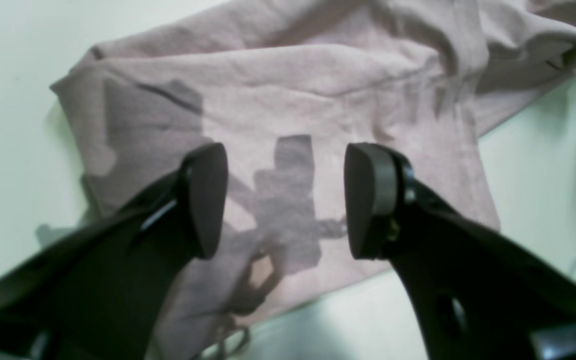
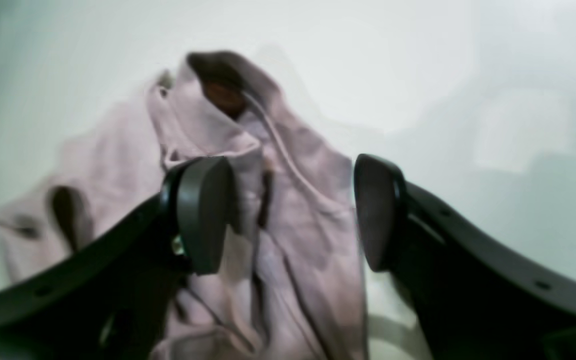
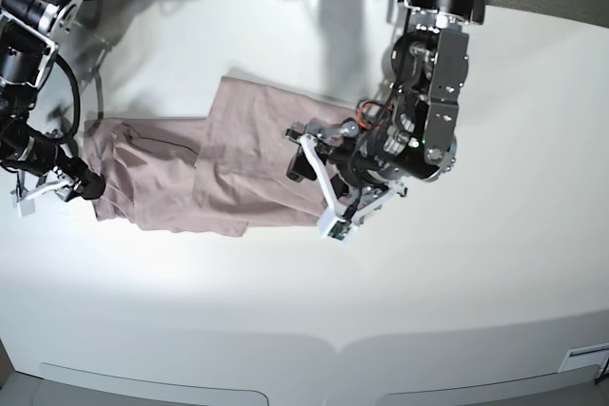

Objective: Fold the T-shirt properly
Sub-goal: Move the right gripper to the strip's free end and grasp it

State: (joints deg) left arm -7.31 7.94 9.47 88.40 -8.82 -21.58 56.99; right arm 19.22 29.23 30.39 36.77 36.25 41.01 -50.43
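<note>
Right gripper [image 2: 290, 214] is standing wide at the shirt's left end, base view. Its fingers are straddling cloth; I'm seeing one over the folds, the other at the outer edge. Can't tell if either is touching. Left gripper [image 1: 288, 201] is also standing wide, hovering over the shirt's broad right part, nothing between its fingers but a view of cloth below.

T-shirt [image 3: 257, 159] is lying on the white table [image 3: 190, 311], from the left side to just right of centre, in the far half as the base view is showing it. Long axis is running left to right. Narrower, bunched end is pointing left; broader part is sitting centre to right, partly hiding under the left arm [image 3: 433, 83]. I'm not making out which way the neck is facing.

A dark brown patch is showing inside a fold at the right gripper, too blurred to identify or read.

Fabric is looking dusty mauve-pink, plain, thin. Broad part is lying fairly flat with soft creases; left end is rumpling into overlapping folds. Gripper shadows are falling across the broad part.
</note>
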